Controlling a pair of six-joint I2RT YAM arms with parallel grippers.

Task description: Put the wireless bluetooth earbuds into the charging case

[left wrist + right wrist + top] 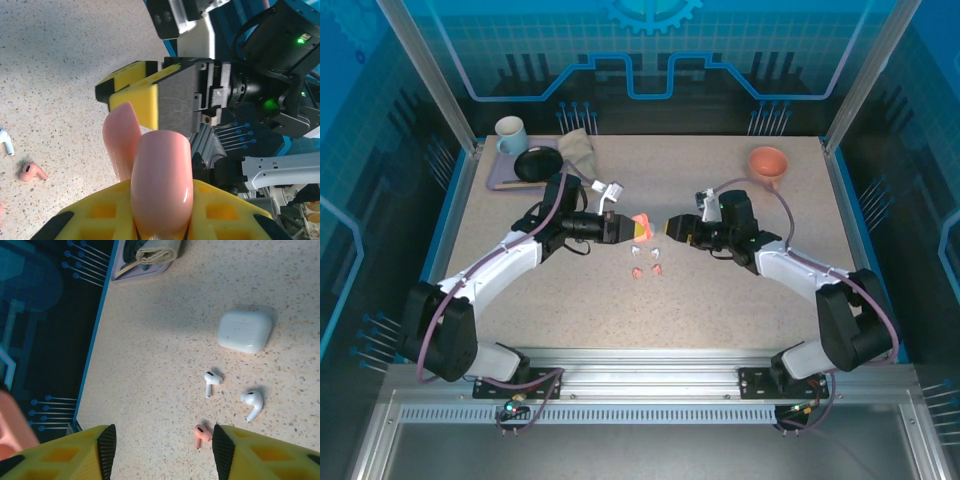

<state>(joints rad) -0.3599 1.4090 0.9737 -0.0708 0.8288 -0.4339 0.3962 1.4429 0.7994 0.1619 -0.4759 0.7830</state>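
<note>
Four earbuds (212,380), two white and two coral, lie on the worktop (160,340) near your right pincer (163,452), whose fingers stand apart. Your left pincer (620,229) is clamped on a pink case (161,180), its lid seemingly open.

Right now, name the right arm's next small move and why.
Probably move the right gripper toward the pink case to grip it: its jaws stand open and empty, while the left gripper grips the pink case.
</note>
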